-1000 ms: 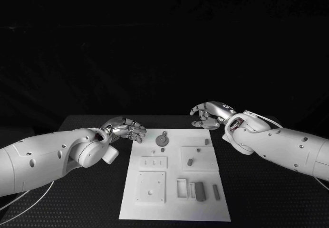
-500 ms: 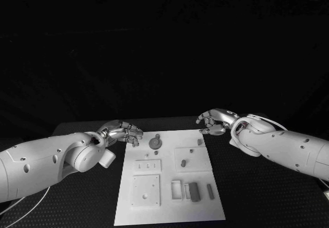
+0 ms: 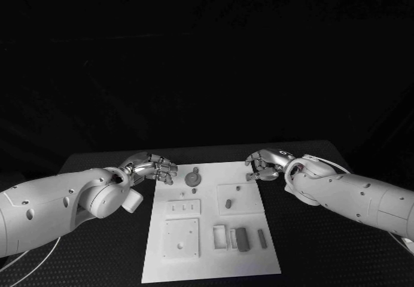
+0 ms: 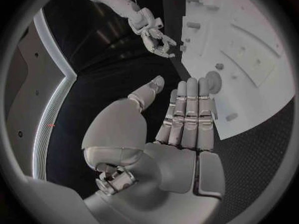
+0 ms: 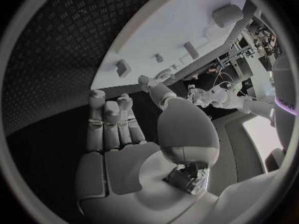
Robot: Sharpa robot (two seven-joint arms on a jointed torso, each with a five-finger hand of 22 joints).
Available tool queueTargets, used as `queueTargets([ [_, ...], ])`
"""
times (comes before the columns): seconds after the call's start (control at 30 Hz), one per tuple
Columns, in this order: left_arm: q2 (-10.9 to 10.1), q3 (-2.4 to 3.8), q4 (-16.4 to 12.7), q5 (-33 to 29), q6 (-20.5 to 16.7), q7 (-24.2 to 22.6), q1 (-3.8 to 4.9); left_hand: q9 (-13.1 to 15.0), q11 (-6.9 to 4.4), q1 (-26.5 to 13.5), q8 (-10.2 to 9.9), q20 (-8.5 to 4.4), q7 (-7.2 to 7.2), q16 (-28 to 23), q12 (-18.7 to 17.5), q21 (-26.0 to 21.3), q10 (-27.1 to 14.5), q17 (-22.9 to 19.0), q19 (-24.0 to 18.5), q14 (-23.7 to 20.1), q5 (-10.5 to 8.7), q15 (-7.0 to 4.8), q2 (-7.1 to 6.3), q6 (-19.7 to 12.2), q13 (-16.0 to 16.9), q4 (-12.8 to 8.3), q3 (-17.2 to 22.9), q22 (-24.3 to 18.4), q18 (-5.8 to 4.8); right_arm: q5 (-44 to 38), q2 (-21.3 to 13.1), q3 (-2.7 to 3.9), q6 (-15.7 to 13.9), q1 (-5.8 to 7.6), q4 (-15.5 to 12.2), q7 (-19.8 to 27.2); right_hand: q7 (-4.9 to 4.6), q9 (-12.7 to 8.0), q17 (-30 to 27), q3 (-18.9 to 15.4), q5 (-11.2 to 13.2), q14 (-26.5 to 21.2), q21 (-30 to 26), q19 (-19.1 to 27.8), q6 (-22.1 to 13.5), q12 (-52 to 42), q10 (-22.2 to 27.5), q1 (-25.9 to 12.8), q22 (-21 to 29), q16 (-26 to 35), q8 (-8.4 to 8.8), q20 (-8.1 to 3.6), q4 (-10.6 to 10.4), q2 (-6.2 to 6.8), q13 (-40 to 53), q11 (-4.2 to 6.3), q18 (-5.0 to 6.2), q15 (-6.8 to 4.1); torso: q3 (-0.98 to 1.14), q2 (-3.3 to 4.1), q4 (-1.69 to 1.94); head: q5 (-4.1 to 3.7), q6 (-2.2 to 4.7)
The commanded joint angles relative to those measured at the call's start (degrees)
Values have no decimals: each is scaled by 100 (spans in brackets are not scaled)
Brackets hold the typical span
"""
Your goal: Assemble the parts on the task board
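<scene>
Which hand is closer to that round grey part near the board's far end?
Left. The left hand hovers just beside the round grey part; the right hand is farther, at the board's opposite edge.

Task board (image 3: 207, 263) near edge ran close to head picture's bottom; its far left corner sat hidden behind left hand (image 3: 154, 167). Small parts (image 3: 240, 238) on board looked tiny, but their shapes could be told. Right hand (image 3: 265, 162) fingers curled; nothing was inside. Desk (image 3: 95, 257) near corners were cut off by picture's edges.
</scene>
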State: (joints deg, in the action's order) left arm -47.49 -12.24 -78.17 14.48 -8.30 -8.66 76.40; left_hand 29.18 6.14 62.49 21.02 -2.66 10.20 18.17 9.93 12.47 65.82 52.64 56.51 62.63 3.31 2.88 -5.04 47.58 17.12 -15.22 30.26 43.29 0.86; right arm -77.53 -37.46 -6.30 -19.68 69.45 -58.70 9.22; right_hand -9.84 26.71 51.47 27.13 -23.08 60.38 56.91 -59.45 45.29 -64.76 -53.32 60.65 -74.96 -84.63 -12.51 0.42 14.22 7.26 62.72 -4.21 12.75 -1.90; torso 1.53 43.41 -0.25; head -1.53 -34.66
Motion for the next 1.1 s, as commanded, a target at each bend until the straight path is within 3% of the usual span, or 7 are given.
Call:
queueTargets([
  [0.03, 13, 3, -5, -29, 125, -86, -5, -4, 22, -57, -35, 0, 14, -36, -23, -30, -10, 10, 1, 44, -23, 16, 8, -31, 7, 25, -9, 8, -16, -95, 46, 2, -91, -33, 81, 9, -78, -9, -6, -7, -34, -39, -23, 29, -105, 18, 56, 9, -70, 15, 23, 13, -42, 70, -11, 1, 225, -1, -14, 0, 6, 16, -21],
  [0.27, 9, 3, -6, -23, 114, -55, -6, -4, 24, -61, -39, 0, 17, -40, -27, -31, -13, 13, 3, 45, -23, 16, 14, -35, 9, 28, -9, 10, -17, -158, 111, 2, -115, -120, 219, -5, -87, -12, -5, -11, -34, -45, -27, 30, -116, 11, 65, -1, -72, 12, 23, 16, -64, 87, -14, -9, 225, 9, -26, -2, -4, 14, -50],
  [0.83, -15, 4, -36, -11, 127, -54, -6, -4, 25, -64, -41, 0, 19, -46, -31, -35, -14, 19, 3, 48, -23, 16, 17, -37, 12, 30, -10, 12, -17, -257, 178, 3, -130, -192, 344, -61, -101, 17, 8, -10, -34, -33, -16, -5, 38, -51, 56, 18, -90, -33, -90, 4, -124, 25, -29, -23, 225, 26, -26, -3, -8, 4, -88],
  [1.1, -17, 4, -40, -1, 129, -49, -5, -3, 25, -66, -42, 0, 19, -49, -33, -36, -13, 22, 3, 49, -23, 16, 17, -36, 14, 32, -10, 13, -17, -303, 221, 3, -106, -202, 350, -72, 58, 100, 41, -38, -38, 88, 109, -111, 477, -186, -69, 22, -120, -161, -351, -63, -140, -151, -46, 124, 225, -106, -28, -5, -7, 3, -107],
])
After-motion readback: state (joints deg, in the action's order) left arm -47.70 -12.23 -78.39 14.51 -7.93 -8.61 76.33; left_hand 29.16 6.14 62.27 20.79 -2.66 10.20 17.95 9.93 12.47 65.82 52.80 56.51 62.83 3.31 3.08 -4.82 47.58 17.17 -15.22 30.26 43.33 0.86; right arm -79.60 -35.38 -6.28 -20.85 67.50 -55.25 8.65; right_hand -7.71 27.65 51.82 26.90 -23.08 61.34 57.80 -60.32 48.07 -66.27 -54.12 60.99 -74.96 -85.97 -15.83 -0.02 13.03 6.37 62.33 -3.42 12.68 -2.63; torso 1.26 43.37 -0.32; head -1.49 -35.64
